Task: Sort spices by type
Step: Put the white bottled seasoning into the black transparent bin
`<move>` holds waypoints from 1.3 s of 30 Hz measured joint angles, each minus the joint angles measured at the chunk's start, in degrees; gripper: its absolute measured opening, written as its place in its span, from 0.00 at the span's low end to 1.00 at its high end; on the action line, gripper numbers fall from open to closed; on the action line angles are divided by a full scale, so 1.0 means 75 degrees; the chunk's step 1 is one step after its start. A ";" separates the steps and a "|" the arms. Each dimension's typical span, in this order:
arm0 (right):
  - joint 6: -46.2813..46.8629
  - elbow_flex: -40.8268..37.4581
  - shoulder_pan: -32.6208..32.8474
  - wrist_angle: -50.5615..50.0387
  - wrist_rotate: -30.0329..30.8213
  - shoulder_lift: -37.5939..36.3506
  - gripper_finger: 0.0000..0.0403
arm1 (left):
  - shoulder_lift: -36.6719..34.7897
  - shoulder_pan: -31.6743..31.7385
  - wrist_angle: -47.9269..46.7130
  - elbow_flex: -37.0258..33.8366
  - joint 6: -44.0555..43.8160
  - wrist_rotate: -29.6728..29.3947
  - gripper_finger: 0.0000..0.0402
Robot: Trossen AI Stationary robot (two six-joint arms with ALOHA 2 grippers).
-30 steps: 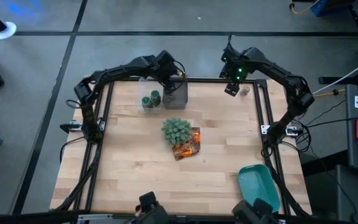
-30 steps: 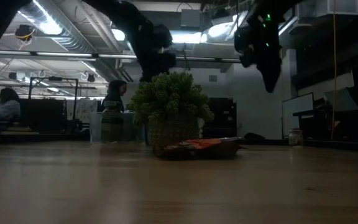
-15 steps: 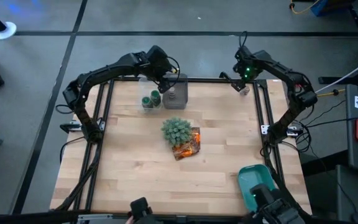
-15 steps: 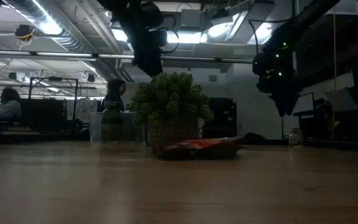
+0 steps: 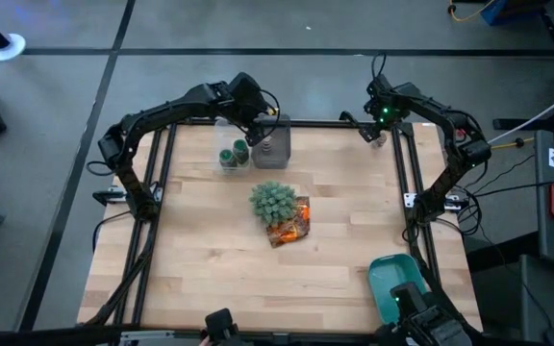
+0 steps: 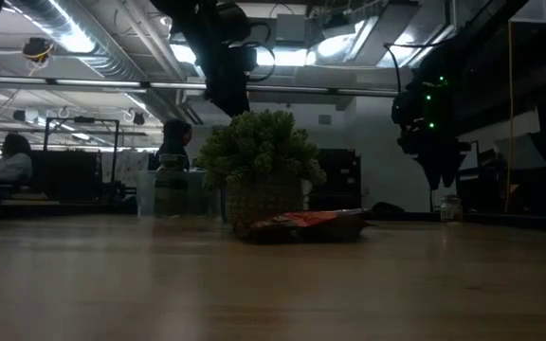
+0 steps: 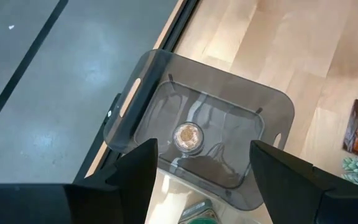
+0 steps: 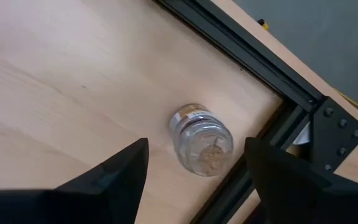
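Low view: plant hides grey tub

Two dark, jointed arms are seen, with black cables looped along them; green indicator lights are lit near the right gripper.

One jar inside the bin, another jar on the table — beside the corner frame
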 joint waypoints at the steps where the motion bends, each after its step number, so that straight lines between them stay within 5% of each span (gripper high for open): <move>1: -0.0001 0.0000 -0.0003 0.0007 0.0003 0.0005 0.66 | 0.0000 -0.0019 -0.0002 0.0000 0.0000 0.0000 0.60; 22: -0.1214 0.0006 0.0098 -0.0029 0.0777 0.0871 0.65 | 0.0000 -0.0215 -0.0060 0.0000 -0.0006 0.0000 0.60; 31: -0.1288 0.0020 -0.0004 -0.0104 0.0369 0.1221 0.47 | 0.0000 -0.0317 -0.0057 0.0000 -0.0036 0.0000 0.60; 39: -0.1435 0.0013 0.0001 -0.0502 0.0211 0.1210 0.47 | -0.0398 -0.0371 -0.0381 0.0000 0.0003 -0.0003 0.60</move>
